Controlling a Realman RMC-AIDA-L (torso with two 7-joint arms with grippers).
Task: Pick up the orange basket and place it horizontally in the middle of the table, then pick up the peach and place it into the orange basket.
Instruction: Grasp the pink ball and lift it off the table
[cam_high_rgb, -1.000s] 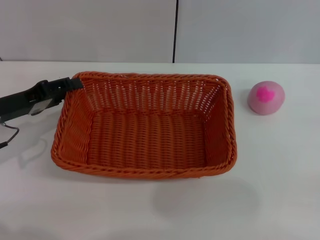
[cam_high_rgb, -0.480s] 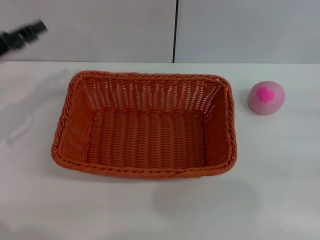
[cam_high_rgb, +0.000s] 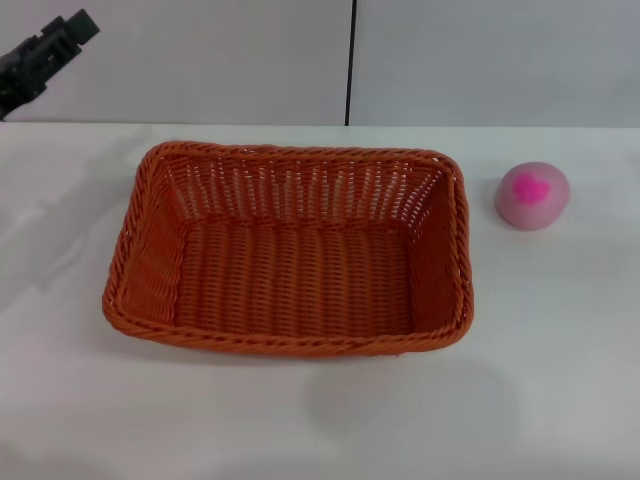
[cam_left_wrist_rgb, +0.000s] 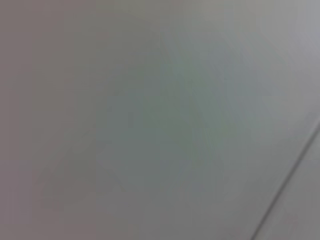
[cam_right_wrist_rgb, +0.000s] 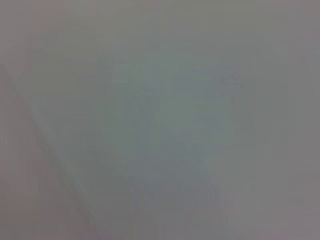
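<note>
The orange basket (cam_high_rgb: 290, 248) lies lengthwise across the middle of the white table (cam_high_rgb: 560, 360), open side up and empty. The peach (cam_high_rgb: 532, 195), pale pink with a magenta blotch, rests on the table to the basket's right, a short gap away from its rim. My left gripper (cam_high_rgb: 78, 25) is raised at the far upper left, well above and clear of the basket. The right gripper is out of the head view. Both wrist views show only a blurred grey surface with a slanting line.
A grey wall with a dark vertical seam (cam_high_rgb: 350, 60) stands behind the table's far edge. A faint shadow falls on the tabletop in front of the basket.
My left gripper was at the basket's left rear corner a second ago. It has since lifted away up and to the left. The basket and peach have stayed put.
</note>
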